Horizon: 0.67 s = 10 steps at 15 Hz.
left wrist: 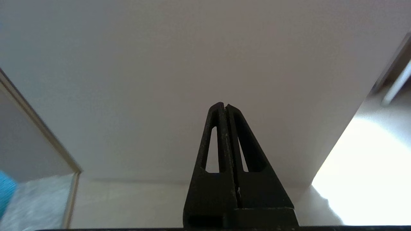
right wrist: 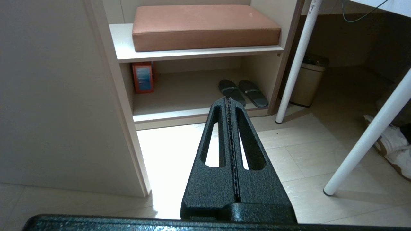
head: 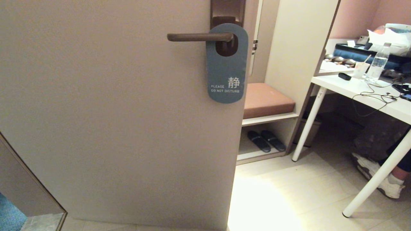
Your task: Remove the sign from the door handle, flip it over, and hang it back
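The sign (head: 226, 75) hangs on the door handle (head: 199, 37) by its oval hole, blue side out, reading "PLEASE DO NOT DISTURB". The handle is a dark brown lever on a tall brown backplate (head: 227, 9) near the door's right edge. Neither arm shows in the head view. My left gripper (left wrist: 224, 104) is shut and empty, low down, facing the plain door face. My right gripper (right wrist: 228, 98) is shut and empty too, low beside the door's edge, pointing toward the shoe shelf. The sign and handle do not appear in either wrist view.
The beige door (head: 112, 122) fills the left. Right of it stands a shelf unit with a brown cushion (head: 266, 99) and black slippers (head: 266, 140). A white table (head: 369, 96) with clutter and a seated person's shoe (head: 382, 179) are at the right. A small bin (right wrist: 305, 84) stands under the table.
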Motion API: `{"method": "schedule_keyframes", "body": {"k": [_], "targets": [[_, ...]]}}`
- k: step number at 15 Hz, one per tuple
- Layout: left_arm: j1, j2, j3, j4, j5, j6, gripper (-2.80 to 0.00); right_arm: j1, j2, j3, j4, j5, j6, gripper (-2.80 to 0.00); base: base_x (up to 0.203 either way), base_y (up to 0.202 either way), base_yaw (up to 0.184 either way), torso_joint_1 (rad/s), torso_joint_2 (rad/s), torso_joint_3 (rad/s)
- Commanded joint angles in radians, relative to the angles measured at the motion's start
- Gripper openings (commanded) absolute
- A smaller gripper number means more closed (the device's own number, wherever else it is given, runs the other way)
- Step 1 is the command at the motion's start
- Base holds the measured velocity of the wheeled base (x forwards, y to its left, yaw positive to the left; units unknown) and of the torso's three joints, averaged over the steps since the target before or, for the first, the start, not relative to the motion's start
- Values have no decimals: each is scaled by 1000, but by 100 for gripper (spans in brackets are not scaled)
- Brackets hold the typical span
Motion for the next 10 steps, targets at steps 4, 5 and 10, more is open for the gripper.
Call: {"method": "schedule_keyframes", "body": {"k": [4,5,10], "targets": [[1,-69,1,-4,2,-38,-280,0,0,0,-1,1,0,-280,0,0,0,0,0,0],[1,-69,0,-4,2,-37,-280,0,0,0,-1,1,0,-280,0,0,0,0,0,0],[1,-69,1,-4,2,-38,-280,0,0,0,-1,1,0,-280,0,0,0,0,0,0]]}}
